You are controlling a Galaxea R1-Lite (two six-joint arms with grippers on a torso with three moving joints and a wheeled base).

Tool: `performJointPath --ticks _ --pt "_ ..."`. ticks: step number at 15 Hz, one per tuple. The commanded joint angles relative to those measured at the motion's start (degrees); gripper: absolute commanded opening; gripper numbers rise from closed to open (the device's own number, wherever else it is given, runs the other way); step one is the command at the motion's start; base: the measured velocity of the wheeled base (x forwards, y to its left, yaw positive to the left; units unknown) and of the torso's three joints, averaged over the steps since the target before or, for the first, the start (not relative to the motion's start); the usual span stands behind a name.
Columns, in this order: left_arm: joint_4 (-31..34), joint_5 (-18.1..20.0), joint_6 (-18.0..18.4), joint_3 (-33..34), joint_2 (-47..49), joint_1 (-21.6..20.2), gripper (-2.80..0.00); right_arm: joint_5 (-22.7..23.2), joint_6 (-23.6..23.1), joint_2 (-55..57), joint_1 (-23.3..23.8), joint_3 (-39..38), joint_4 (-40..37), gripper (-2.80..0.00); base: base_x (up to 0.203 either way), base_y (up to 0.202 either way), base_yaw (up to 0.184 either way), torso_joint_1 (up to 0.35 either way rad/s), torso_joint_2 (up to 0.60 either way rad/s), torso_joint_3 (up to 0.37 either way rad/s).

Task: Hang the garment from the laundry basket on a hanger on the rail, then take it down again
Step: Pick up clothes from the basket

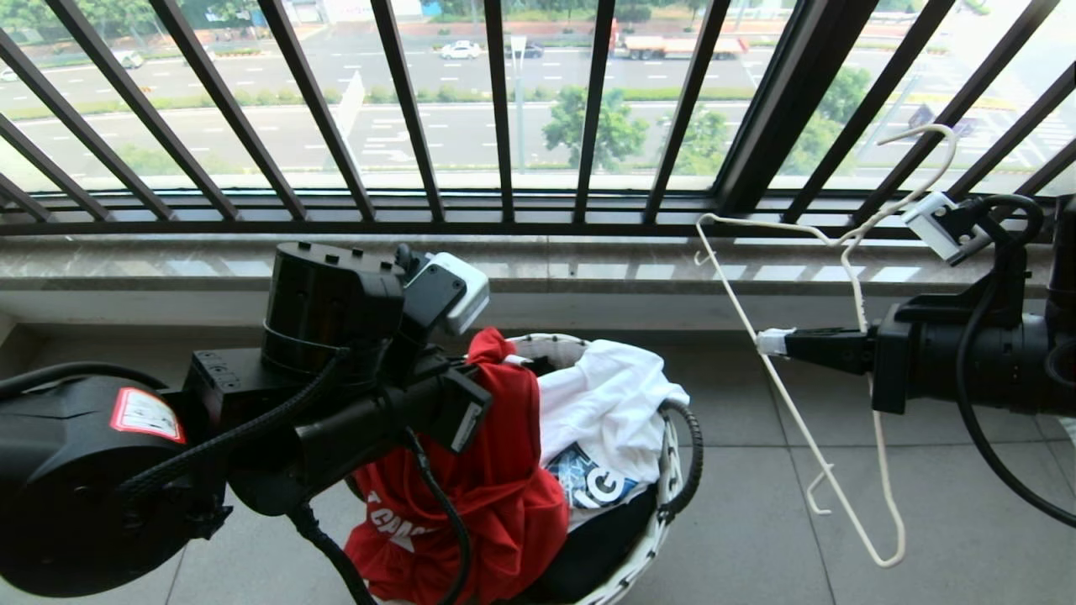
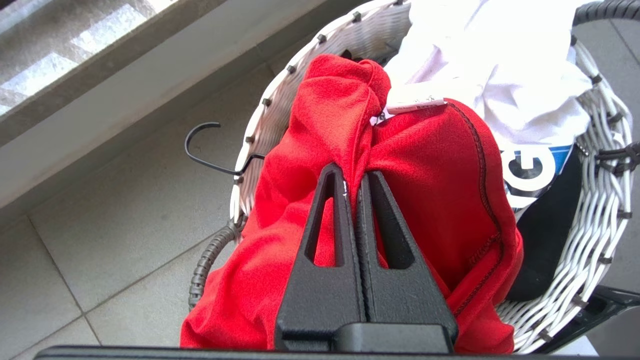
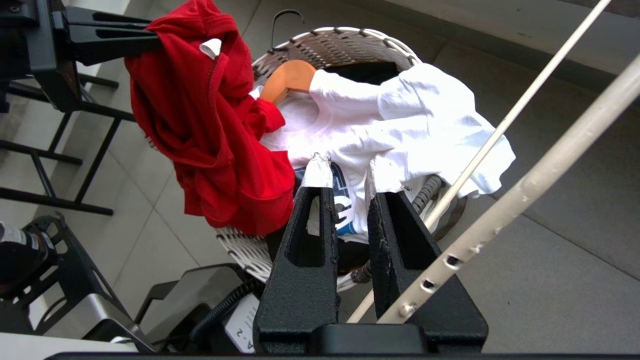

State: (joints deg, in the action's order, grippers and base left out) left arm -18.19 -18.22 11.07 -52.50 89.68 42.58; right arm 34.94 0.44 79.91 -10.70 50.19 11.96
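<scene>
The red garment (image 1: 496, 470) is bunched over the near-left side of the laundry basket (image 1: 672, 470), its top pulled up into a peak. My left gripper (image 2: 352, 172) is shut on a fold of the garment (image 2: 310, 150) near the collar tag; the same grip shows in the right wrist view, gripper (image 3: 145, 42) on garment (image 3: 200, 115). To the right, my right gripper (image 1: 769, 340) is shut on the off-white wire hanger (image 1: 790, 403), holding it tilted in the air above the floor tiles. The hanger's wire (image 3: 525, 187) crosses beside the right gripper (image 3: 345, 165). The rail is out of view.
A white T-shirt (image 1: 605, 395) with blue print and a black one fill the rest of the basket (image 3: 350, 40), along with a wooden hanger (image 3: 287, 77) and a black hook (image 2: 200, 145). The window railing (image 1: 504, 109) and stone sill (image 1: 588, 269) stand behind. A black frame (image 3: 50, 150) stands nearby.
</scene>
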Motion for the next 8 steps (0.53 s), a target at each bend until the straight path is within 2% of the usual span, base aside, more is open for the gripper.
performJointPath --ticks 1,3,5,8 --pt "-1.6 -0.9 0.0 0.0 -7.6 2.1 -2.8 0.2 0.0 -0.3 0.9 0.3 0.1 -2.8 0.0 0.0 0.0 0.0 0.0 0.0" --pt "-4.5 -1.3 0.6 1.2 -10.1 3.7 -2.8 0.2 0.1 -0.3 1.7 0.7 0.1 -2.8 0.0 0.0 0.0 0.0 0.0 0.0" --pt "-3.3 -1.2 2.4 4.1 -10.4 6.8 -2.8 0.2 0.1 -0.4 2.4 1.0 0.1 -2.8 0.0 0.0 0.0 0.0 0.0 0.0" --pt "-1.4 -1.3 6.1 7.5 -2.3 7.8 -2.8 0.2 0.1 -0.4 3.3 1.1 0.1 -2.8 0.0 0.0 0.0 0.0 0.0 0.0"
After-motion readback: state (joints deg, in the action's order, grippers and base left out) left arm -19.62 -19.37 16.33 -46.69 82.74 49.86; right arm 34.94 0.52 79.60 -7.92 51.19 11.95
